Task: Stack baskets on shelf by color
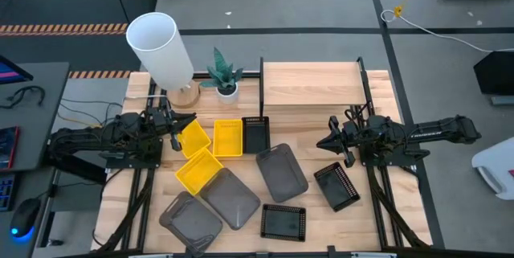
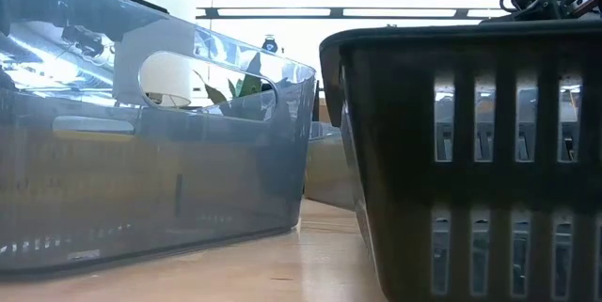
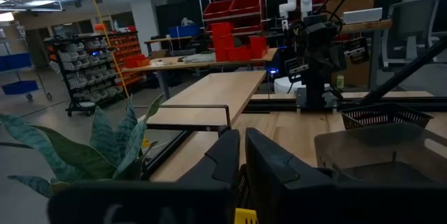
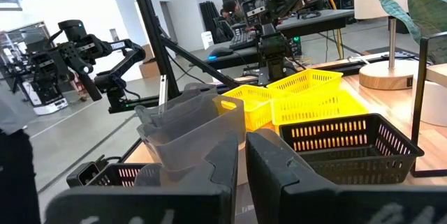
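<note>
High view: shelf [image 1: 312, 83] bare at the tabletop's far edge; all nine baskets loose on the tabletop's middle and near part.
Left gripper [image 1: 173, 127], clenched and empty, sits just beside the nearest yellow basket [image 1: 193, 136], lying diagonal, toward the middle. Right gripper [image 1: 323, 143], also clenched and empty, is near a black basket [image 1: 336, 186].

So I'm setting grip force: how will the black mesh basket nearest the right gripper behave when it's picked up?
The black mesh basket probably weighs little: its walls are slotted and thin. It likely holds its shape but may flex if pinched by one wall. Flat-bottomed, it shouldn't roll, and would probably slide on the smooth tabletop if pushed. The right gripper hangs shut beside it, holding nothing.
</note>
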Available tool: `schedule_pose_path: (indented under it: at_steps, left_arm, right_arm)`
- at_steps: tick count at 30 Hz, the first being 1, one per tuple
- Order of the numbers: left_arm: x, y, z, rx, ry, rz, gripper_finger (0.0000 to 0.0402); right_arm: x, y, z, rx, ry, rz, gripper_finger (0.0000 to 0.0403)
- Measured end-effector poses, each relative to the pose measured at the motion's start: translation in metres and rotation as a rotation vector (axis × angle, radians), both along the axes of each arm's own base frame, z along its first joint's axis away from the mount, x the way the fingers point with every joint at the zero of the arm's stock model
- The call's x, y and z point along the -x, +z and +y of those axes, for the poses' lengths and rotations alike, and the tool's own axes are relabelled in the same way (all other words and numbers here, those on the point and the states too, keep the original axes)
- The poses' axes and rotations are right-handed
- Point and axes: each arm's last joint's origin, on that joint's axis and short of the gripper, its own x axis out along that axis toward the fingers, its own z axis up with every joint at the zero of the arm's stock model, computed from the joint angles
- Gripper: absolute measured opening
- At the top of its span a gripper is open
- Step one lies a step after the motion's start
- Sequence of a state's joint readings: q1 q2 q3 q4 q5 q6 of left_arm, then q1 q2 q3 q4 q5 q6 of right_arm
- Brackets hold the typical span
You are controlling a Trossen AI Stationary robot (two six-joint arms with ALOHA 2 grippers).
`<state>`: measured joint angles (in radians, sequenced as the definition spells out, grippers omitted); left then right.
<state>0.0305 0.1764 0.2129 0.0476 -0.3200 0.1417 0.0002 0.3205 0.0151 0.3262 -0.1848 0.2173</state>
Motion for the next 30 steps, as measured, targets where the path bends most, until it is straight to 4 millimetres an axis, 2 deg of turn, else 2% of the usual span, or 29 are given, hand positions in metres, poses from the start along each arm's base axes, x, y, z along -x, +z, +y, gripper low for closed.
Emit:
schedule_pose_path:
  at_steps: [30]
  left_arm:
    - [0.0, 0.0001, 0.0, 0.0, 0.0, -0.001, 0.0028]
  right_arm:
    - [0.0, 0.0, 0.0, 0.0, 0.0, 0.0, 0.0035]
